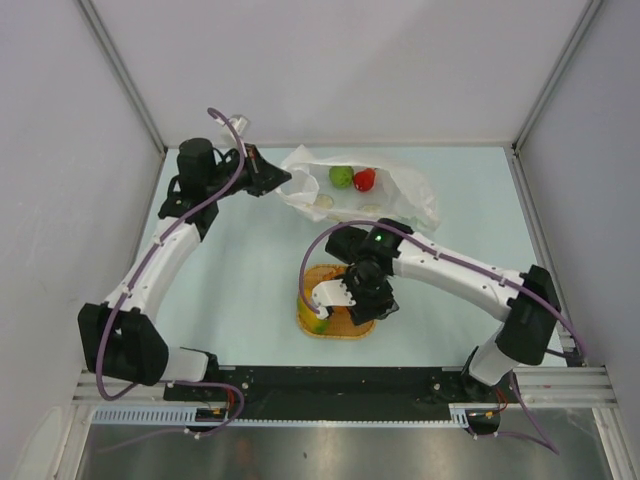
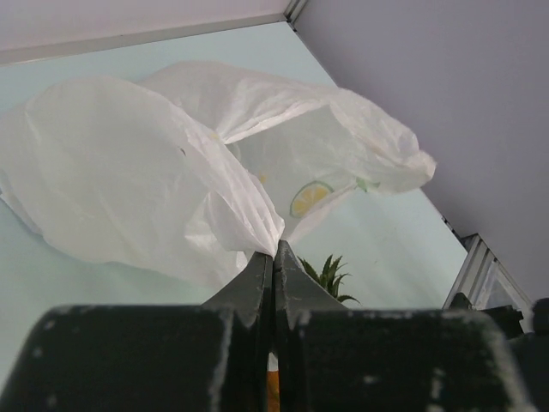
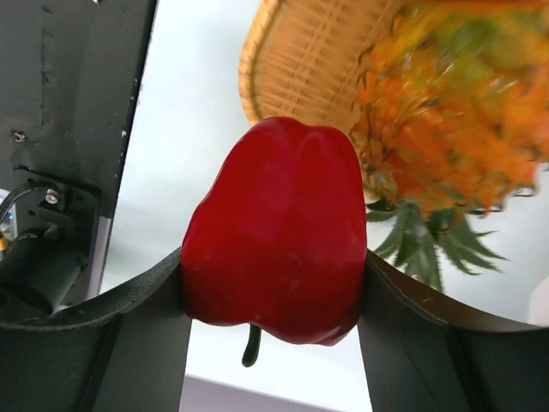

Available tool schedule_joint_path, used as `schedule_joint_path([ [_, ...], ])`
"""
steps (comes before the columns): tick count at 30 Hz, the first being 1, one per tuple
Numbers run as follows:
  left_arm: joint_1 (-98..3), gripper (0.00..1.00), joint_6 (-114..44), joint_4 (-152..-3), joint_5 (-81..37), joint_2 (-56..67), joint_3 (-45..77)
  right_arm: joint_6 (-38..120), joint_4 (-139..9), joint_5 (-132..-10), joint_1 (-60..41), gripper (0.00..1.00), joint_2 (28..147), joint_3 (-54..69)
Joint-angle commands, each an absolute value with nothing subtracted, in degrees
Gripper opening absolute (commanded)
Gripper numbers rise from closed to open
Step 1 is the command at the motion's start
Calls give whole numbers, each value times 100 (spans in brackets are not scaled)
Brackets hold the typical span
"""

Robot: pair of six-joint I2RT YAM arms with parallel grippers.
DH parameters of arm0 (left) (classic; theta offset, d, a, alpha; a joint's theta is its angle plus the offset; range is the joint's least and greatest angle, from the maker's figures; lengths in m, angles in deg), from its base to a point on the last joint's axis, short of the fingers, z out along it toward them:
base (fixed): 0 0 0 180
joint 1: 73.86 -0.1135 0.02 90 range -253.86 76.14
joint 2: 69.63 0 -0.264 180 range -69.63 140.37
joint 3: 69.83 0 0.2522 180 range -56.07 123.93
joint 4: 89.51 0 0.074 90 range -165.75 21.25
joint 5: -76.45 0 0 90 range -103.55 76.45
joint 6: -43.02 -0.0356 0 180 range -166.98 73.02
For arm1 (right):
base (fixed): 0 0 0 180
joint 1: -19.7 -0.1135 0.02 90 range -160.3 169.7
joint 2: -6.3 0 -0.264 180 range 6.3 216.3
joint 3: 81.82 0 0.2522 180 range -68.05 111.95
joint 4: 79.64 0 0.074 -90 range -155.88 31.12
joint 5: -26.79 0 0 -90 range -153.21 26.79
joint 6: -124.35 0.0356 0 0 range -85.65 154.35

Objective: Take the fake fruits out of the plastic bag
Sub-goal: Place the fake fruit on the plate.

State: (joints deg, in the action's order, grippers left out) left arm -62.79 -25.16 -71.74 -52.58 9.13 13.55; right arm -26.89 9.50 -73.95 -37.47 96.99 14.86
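Left arm: reaches from its base at the near left edge up along the table's left side, elbow bent, wrist turned right toward the plastic bag [image 1: 400, 200]. Left gripper [image 2: 274, 257]: jaws pressed fully together, pinching a fold of the bag's thin white film at its left edge. The bag lies crumpled toward the far middle of the table [image 1: 240, 260], its mouth lifted and billowing in the left wrist view, with a yellow-green citrus-slice shape showing on its film. Contents seen from above: one small green piece [image 1: 341, 177] and one small red piece [image 1: 364, 180], side by side and touching or nearly so. Right arm: stretches from its base at the near right edge leftward across the table, forearm low, wrist bent down over the woven mat [image 1: 335, 330], which sits at the near middle, well apart from the bag. Right gripper [image 3: 274, 257]: jaws set wide around a glossy red pepper [image 3: 274, 215], one finger against each flank, its green stem pointing toward the camera. Pineapple [image 3: 455, 112]: orange, blurred, lying on the mat just beside the pepper, green crown toward the wrist camera. A yellow-green piece [image 1: 312, 320] rests at the mat's left edge; which fruit it is cannot be told from above.
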Motion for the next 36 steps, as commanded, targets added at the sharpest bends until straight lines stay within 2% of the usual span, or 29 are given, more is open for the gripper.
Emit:
schedule_joint_path([
  [1, -6287, 0, -2685, -7461, -5144, 421, 1047, -2174, 1129, -6840, -3725, 22, 10157, 1491],
  [19, -6305, 0, -2704, -7487, -5108, 218, 826, -1865, 347, -6330, -3717, 22, 11045, 1535],
  [32, -6305, 0, -2624, -7549, -5161, 358, 818, -1751, 321, -6172, -3725, 26, 11502, 1896],
  [35, -6305, 0, -2598, -7549, -5161, 385, 818, -1742, 347, -6154, -3717, 36, 11546, 1931],
  [36, -6305, 0, -2598, -7558, -5170, 394, 818, -1751, 355, -6163, -3725, 44, 11546, 1931],
])
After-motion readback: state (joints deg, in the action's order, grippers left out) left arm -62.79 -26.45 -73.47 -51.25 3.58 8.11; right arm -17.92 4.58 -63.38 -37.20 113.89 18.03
